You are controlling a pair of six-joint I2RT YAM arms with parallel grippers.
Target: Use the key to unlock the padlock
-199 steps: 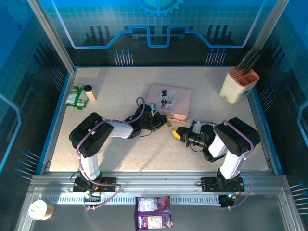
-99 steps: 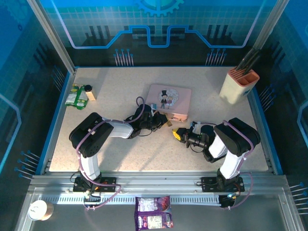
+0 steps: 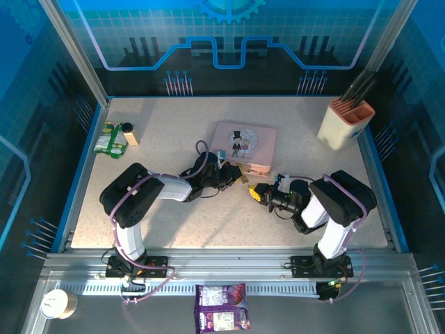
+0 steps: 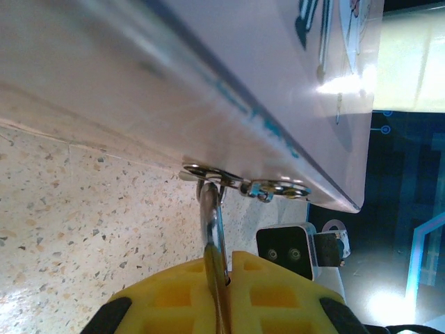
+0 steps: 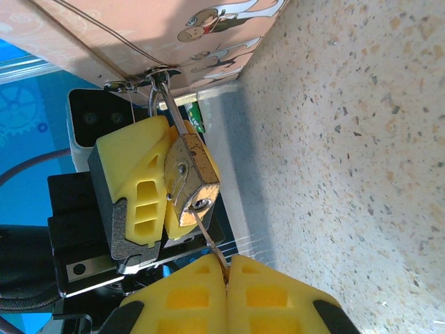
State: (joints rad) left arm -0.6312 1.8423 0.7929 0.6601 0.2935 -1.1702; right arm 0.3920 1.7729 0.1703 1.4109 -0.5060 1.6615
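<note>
With the padlock (image 5: 193, 177) gripped by the left hand (image 4: 224, 270) and the key (image 5: 211, 240), pinched by the right hand (image 5: 226, 273), apparently inserted, turning is needed next.

Lit brightly from overhead across the speckled beige tabletop (image 3: 174, 139), with soft, faint shadows. Blown to white glare on the glossy pink box lid (image 4: 341, 87), blurred close up.

The black left arm (image 3: 149, 189) reached rightward, its yellow-fingered left tool (image 4: 224, 261) clamped on the small brass padlock (image 5: 191, 177); the black right arm (image 3: 337, 198) reached leftward, right tool (image 5: 226, 268) pinched shut on the thin grey key (image 5: 211, 240).
</note>
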